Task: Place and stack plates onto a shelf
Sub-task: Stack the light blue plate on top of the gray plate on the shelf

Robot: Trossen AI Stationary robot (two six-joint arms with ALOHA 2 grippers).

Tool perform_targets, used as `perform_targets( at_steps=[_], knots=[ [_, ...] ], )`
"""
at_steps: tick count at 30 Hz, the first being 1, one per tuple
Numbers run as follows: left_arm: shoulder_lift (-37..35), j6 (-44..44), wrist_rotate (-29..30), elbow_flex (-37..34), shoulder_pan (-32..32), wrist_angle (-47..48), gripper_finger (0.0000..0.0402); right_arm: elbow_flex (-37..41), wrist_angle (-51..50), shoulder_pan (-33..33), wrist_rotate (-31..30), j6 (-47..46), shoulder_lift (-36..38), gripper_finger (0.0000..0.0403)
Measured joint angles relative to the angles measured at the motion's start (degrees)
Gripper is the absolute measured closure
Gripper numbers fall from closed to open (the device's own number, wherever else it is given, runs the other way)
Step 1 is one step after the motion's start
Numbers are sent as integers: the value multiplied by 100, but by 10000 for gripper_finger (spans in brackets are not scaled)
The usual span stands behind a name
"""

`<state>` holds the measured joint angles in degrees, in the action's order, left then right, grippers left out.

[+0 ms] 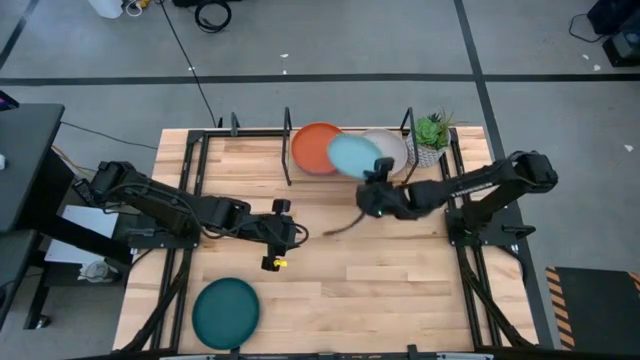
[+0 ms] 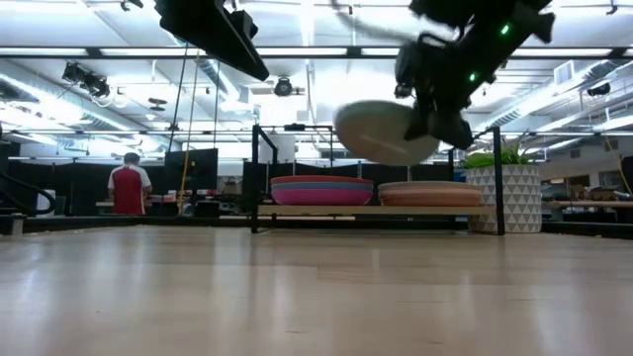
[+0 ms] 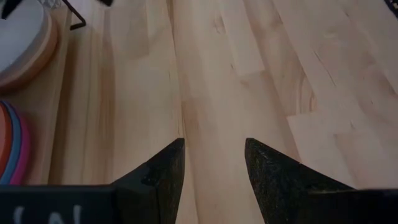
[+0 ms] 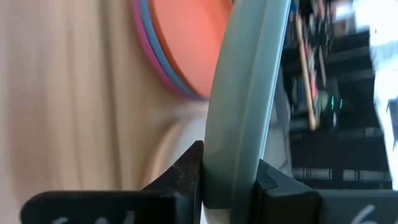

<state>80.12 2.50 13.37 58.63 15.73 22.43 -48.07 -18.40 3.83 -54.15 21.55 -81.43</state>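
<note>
My right gripper [image 4: 227, 177] is clamped on the rim of the light teal plate [image 4: 245, 93], one finger [image 4: 180, 177] on each face of it, so the plate stands edge-on right between my jaws in my right wrist view. From above, that same plate [image 1: 354, 156] hangs lifted off the table, reaching out ahead of my right gripper [image 1: 377, 178] over the gap between the two stacks on the shelf [image 1: 260, 160]. In the low view it floats tilted above both stacks, clear of them.

Just past my right jaws, beyond the held plate, lies the stack with the orange plate [image 4: 189, 43] on top; under its edge I can see a blue rim and a magenta rim [image 4: 144, 43]. Beside it on the shelf, under the held plate, sits the second stack, topped by a grey-white plate [image 1: 392, 148], with a peach one [image 2: 430, 195] below it. A small potted plant [image 1: 432, 133] stands at the shelf's end next to that stack.

My left gripper [image 3: 214, 168] hovers over bare tabletop [image 3: 249, 74] with its jaws spread apart and nothing between them. Off to the left of those jaws the two stacks show at the edge of my wrist view. The dark teal plate [image 1: 226, 312] lies alone on the table, well apart from my left gripper [image 1: 283, 236], on the side away from the shelf.
</note>
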Motion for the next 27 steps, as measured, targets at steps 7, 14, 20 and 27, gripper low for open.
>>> perform_targets(
  at_steps=[7, 14, 20, 27],
  knots=[
    [0, -8, 0, 0, 0, 20, 226, 2, -590, -719, 500, -515, 0, 332],
    [0, -34, -1, 0, -6, 20, 226, 4, -864, -1054, 780, -831, 0, 332],
    [0, -37, 0, 0, -4, 18, 226, 4, -1286, -1186, 1141, -1135, 0, 329],
    [0, -39, 0, 0, -4, 16, 226, -7, -1404, -1133, 1495, -1168, 10, 270]
  ],
)
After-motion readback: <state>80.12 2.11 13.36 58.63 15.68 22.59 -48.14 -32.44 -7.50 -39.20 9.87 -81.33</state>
